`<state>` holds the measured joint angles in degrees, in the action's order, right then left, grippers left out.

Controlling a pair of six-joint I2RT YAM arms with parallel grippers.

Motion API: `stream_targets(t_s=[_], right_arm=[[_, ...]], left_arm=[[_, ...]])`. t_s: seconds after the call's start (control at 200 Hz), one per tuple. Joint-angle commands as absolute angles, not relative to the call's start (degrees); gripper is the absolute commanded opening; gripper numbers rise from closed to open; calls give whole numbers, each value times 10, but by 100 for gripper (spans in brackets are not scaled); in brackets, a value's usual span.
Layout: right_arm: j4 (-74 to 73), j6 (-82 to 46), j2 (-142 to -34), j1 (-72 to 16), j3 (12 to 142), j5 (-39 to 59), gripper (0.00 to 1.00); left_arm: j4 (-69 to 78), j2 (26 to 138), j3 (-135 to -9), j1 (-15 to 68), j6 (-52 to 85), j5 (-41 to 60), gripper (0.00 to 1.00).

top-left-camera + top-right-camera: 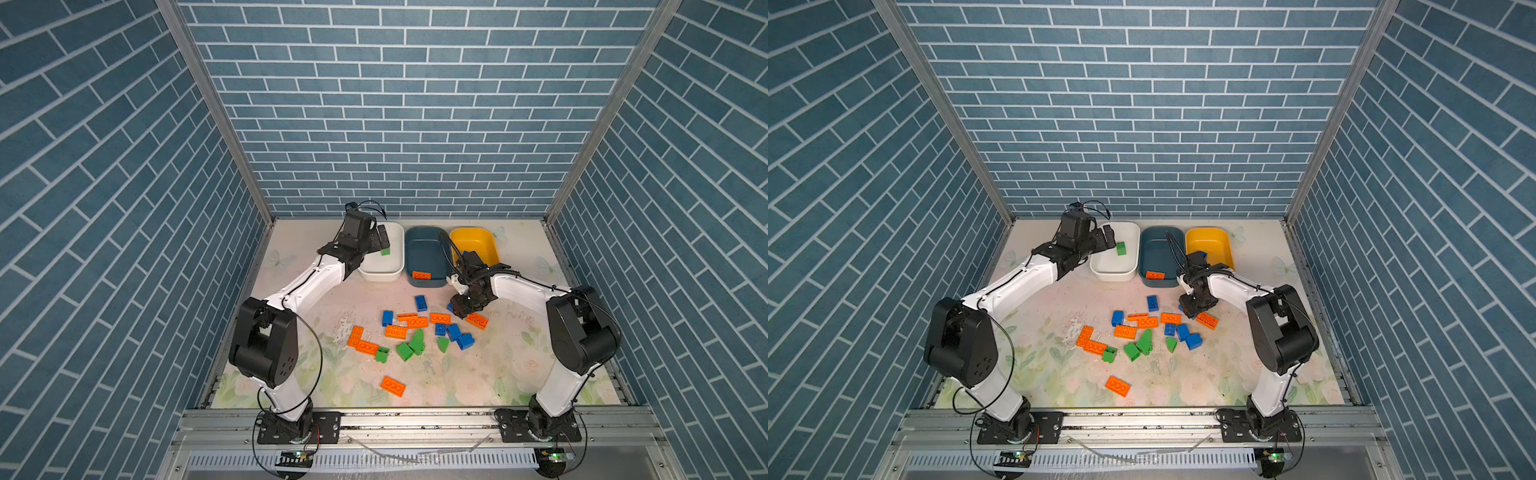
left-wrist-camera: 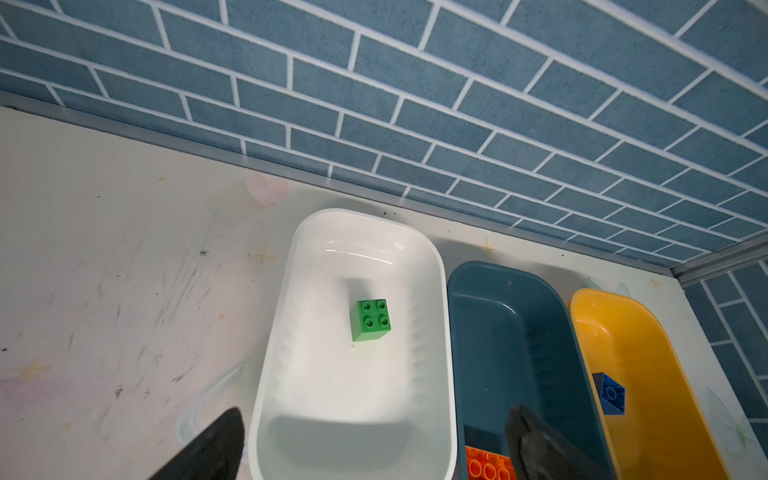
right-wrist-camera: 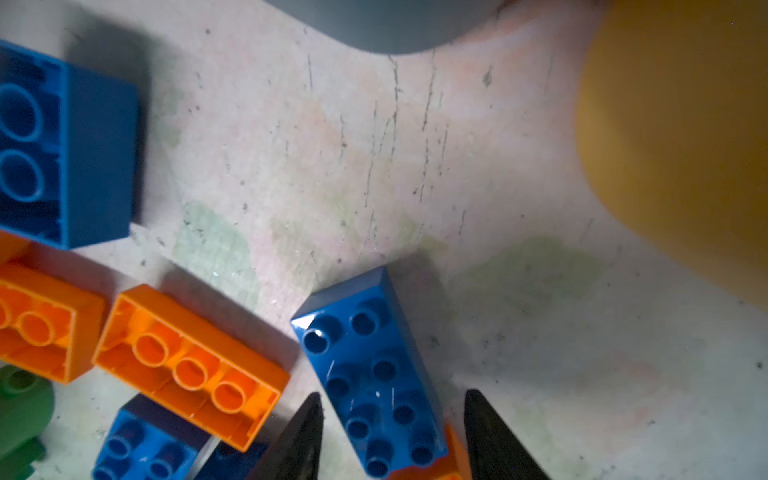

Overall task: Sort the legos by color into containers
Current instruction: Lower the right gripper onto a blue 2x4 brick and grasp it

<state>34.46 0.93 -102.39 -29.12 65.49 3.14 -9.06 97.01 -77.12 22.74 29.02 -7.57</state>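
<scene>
Along the back wall, at the left end of a row of three tubs, the left fingers (image 2: 216,444) hang spread wide over the white tub (image 2: 432,291) with nothing between them. One green brick (image 2: 370,320) sits studs-up on that tub's floor, clear of its walls.

Just beside it stands the dark teal tub (image 1: 419,245), with a single orange plate (image 1: 421,275) lying at its near end. The yellow tub (image 1: 478,241) closes the row on the right, and a blue block (image 2: 611,392) lies inside it.

Nearer the front, the rest of the bricks are scattered over the middle of the counter (image 1: 519,340). Two orange plates (image 1: 361,341) lie at the left of the scatter with a small green brick (image 1: 381,354) touching them. Green sloped pieces (image 1: 417,343) are in the middle, below more orange plates and blue blocks. A cluster of blue blocks (image 1: 457,336) lies at the right. One orange plate (image 1: 392,386) lies alone, well apart, toward the front edge.

At the right edge of the scatter, the right fingers (image 3: 299,440) are down at the counter, partly open, one on each side of a long blue brick (image 3: 374,374). A narrow gap shows on both sides, so they do not grip it. That brick lies studs-up, with an orange plate (image 1: 476,321) against its end.
</scene>
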Motion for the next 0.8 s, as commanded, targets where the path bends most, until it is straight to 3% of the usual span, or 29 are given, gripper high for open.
stream_targets(t_s=[0.0, 0.28, 0.49, 0.795], right_arm=[[369, 41, -1045, -302, 688, -2, 53], [363, 39, -1071, -318, 698, -24, 39], [337, 39, -1007, -319, 665, -14, 24], [261, 15, -883, -291, 643, 46, 21]], left_arm=[[-94, 960, -759, 224, 284, -91, 99], [-94, 949, -751, 228, 278, -97, 99], [-109, 937, -748, 233, 265, -109, 99], [-114, 922, -734, 248, 273, -106, 99]])
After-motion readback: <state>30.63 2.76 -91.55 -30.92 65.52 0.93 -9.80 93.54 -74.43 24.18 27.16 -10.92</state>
